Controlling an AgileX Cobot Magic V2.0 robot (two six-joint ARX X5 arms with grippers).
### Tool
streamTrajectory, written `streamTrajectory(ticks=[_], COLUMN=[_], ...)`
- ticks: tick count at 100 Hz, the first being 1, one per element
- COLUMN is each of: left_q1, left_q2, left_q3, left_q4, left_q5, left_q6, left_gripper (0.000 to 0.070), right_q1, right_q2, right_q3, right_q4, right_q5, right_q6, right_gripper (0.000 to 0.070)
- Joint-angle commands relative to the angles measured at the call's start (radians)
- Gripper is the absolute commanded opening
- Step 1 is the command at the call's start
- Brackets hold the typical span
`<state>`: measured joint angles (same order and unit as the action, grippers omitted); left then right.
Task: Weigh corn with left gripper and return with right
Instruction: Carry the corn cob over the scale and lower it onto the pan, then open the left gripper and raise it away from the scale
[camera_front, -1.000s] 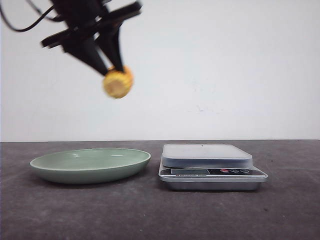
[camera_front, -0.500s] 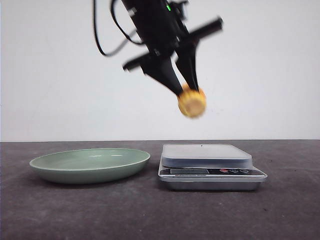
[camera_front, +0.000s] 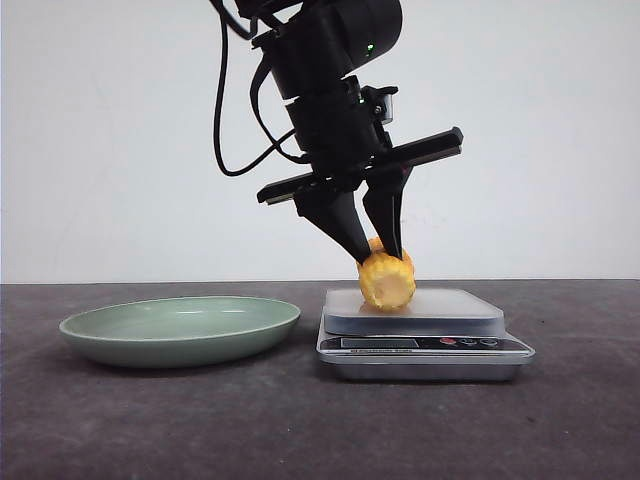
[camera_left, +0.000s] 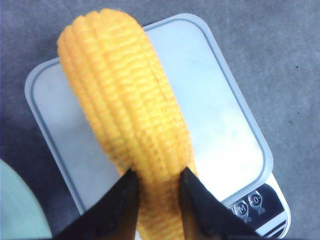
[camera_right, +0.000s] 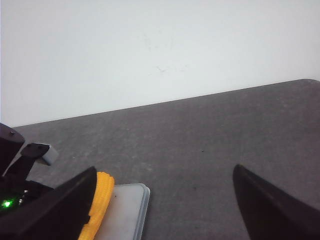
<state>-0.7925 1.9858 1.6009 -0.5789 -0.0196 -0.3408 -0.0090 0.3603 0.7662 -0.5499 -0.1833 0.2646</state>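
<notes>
The dark table (camera_front: 300, 430) has a wide bare strip at the front, nearest the camera. Behind that strip sit two things side by side. A green plate (camera_front: 180, 329) is on the left, and a silver scale (camera_front: 425, 335) is on the right. There is a small gap of bare table between the plate's rim and the scale's edge. The corn (camera_front: 387, 279) sits on the pale top of the scale, toward its left half. The right half of the top is bare, and in the left wrist view the corn lies slantwise across the top. The left arm reaches down from above, and the left gripper (camera_front: 378, 254) has its black fingers (camera_left: 202, 207) closed on the corn near one end. In the front view the corn seems to touch the scale top, but it is hard to be sure. To the right of the scale there is more bare table out to the edge of the view. The right gripper's fingers (camera_right: 272, 210) are spread wide apart and hold nothing. Beyond them, bare table runs back to a plain white wall (camera_front: 540, 130).
</notes>
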Motion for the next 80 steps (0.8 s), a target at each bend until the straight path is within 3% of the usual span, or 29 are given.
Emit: streamTrajectory(ticks=[1,7,20,26,55,80], left_q1=[-0.012,-0.016,-0.018,-0.018,-0.02,-0.013], left_q2=[0.045,0.045,0.045,0.045,0.0,-0.169], left_q3=[0.015,0.015,0.016,0.016,0.043,0.081], left_q4=[-0.008,0.004,0.005,0.002,-0.005,-0.045], left_q5=[0.001,0.001,0.001,0.001,-0.002,-0.064], left_q6=[0.0,0.0,0.0,0.0,0.031,0.096], left_gripper=[0.0005,0.0067,0.0383,0.045,0.0473,0.0474], right_q1=[0.001,0.001,0.001,0.001,0.001,0.001], right_q2=[0.004,0.004,0.004,0.004,0.004,0.004], right_q3=[0.016,0.016,0.016,0.016,0.016,0.016], right_q4=[0.002,-0.005,-0.013,-0.014,-0.021,-0.027], right_q5=[-0.001,-0.001,-0.001,-0.001,0.0,-0.001], right_q6=[-0.01,-0.01,-0.01,-0.01,-0.01,-0.01], right_gripper=[0.0546,0.0546,0.0546,0.0546,0.0546,0.0546])
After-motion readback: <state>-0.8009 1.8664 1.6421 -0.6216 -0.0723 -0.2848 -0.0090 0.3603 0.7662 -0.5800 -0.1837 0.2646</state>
